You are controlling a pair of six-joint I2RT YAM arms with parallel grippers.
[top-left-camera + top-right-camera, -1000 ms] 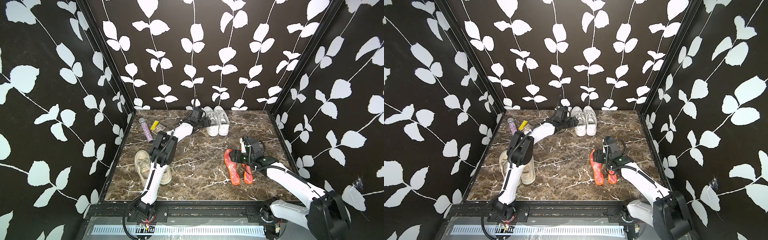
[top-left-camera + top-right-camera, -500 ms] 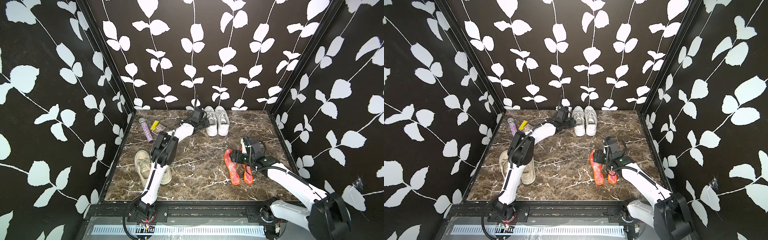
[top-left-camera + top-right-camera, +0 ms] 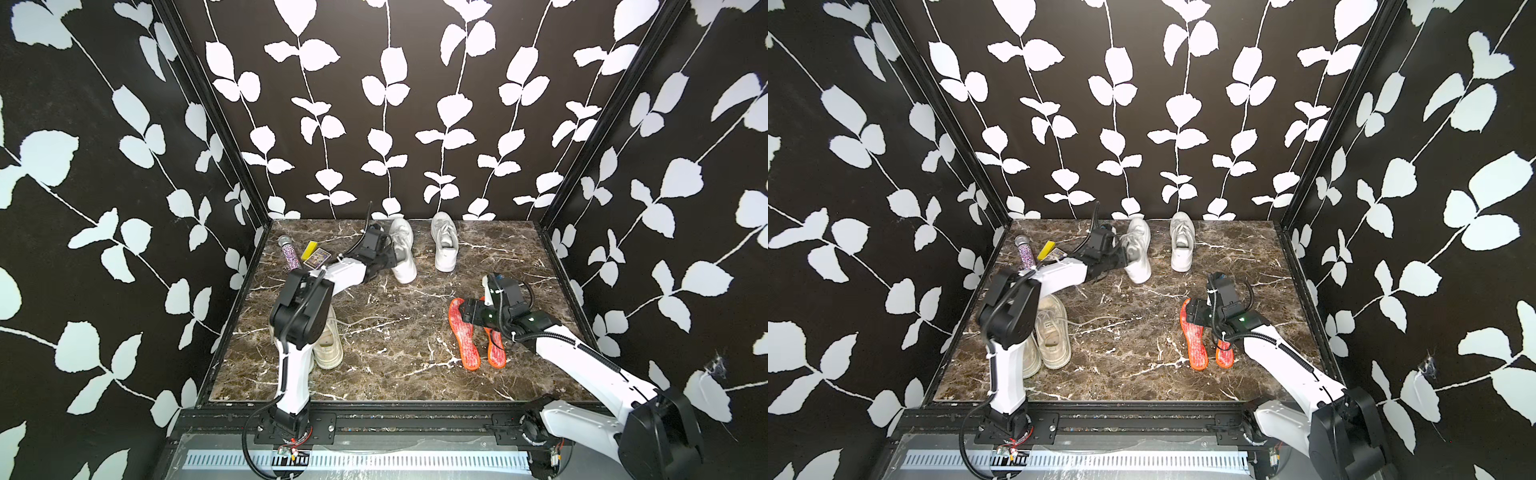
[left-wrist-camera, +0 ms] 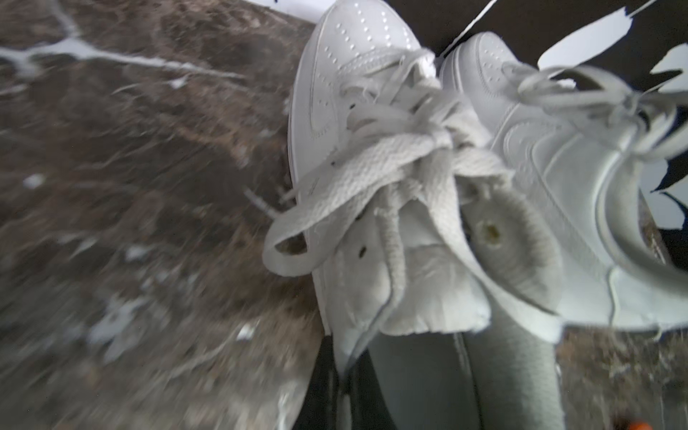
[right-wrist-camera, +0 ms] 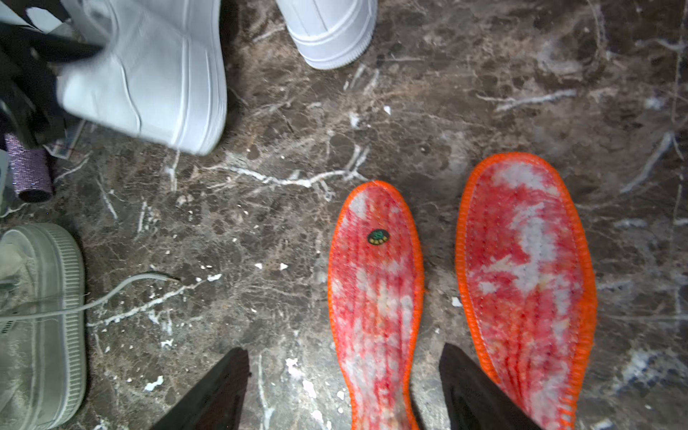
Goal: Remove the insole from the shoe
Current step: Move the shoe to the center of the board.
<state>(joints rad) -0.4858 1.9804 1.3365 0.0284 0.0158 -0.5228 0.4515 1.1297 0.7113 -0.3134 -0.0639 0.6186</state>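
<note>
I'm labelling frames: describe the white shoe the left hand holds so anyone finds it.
At the back of the marble table lie two white shoes. Yours is the shoe nearer the purple microphone; unlike its mate, it is pinched by the left hand.

Both top views look from high above the 6 o'clock edge, down toward the black back wall with white leaf print point(image 3: 386, 104) at 12 o'clock. They stand far off and share the whole brown marble-patterned tabletop point(image 3: 374, 340). The left wrist view is very close to a white laced leather sneaker point(image 4: 372, 149) and is blurred. The right wrist view looks steeply down, near two red insoles with orange stitched edges point(image 5: 376, 298). It shares the sneaker's heel with the top views.
</note>
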